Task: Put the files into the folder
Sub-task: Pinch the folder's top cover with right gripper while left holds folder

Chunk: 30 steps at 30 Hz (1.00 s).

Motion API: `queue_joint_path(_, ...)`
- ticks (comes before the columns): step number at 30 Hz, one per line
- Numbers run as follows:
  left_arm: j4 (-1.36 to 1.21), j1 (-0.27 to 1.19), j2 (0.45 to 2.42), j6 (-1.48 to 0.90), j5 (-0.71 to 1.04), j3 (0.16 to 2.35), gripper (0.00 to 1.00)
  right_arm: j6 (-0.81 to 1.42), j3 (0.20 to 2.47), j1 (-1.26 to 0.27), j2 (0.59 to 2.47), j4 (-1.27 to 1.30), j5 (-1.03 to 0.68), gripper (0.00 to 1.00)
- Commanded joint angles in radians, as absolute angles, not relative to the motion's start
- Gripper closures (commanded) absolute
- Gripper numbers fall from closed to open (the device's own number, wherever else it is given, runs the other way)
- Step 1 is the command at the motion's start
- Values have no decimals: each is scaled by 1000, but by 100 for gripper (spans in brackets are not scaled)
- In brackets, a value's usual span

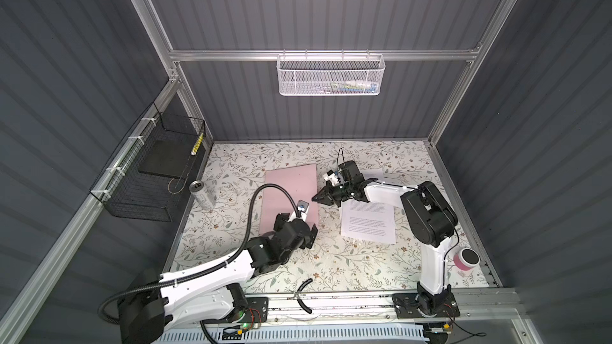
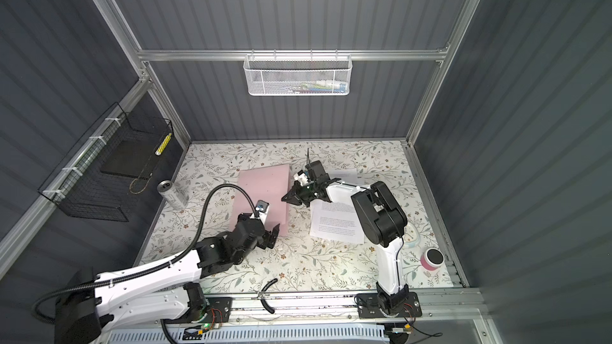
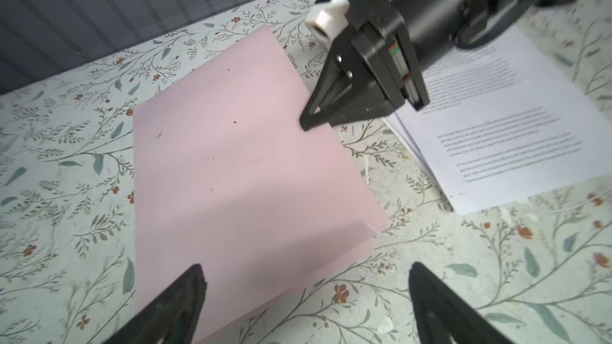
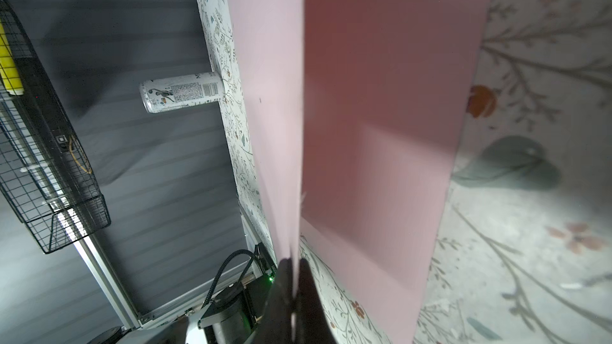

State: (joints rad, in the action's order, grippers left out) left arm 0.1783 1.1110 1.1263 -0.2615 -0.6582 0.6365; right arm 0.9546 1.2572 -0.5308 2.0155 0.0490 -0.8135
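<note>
Two grippers meet mid-frame in both top views. Lower in the frame, the left gripper (image 1: 312, 235) hangs wide open and empty at the lower right corner of the pink folder (image 1: 290, 190). The files (image 1: 368, 223) lie flat to its right. Higher in the frame, the right gripper (image 1: 315, 197) is clamped on the folder's right cover edge.

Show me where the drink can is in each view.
Top view: can stands at the table's left edge, left of the folder.
Top view: same spot, left of the folder.
Left wrist: not in it.
Right wrist: can stands at the table's edge, past the folder.
Shared landmark: the folder, in all four.
</note>
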Motion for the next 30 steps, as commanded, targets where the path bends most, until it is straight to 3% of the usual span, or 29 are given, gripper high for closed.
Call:
queue_joint_path(1, 229, 1187, 1241, -202, -861, 692, 4, 985, 1251, -509, 1961, 19, -816, 100)
queue_joint_path(11, 162, 1198, 1357, -156, -919, 712, 10, 996, 1238, -508, 1923, 15, -827, 100)
queue_joint_path(19, 71, 1198, 1447, -85, -985, 721, 31, 1005, 1198, -509, 1898, 33, -847, 100)
queue_joint_path(30, -33, 1140, 1468, 21, -864, 747, 51, 1036, 1150, -523, 1863, 71, -847, 100)
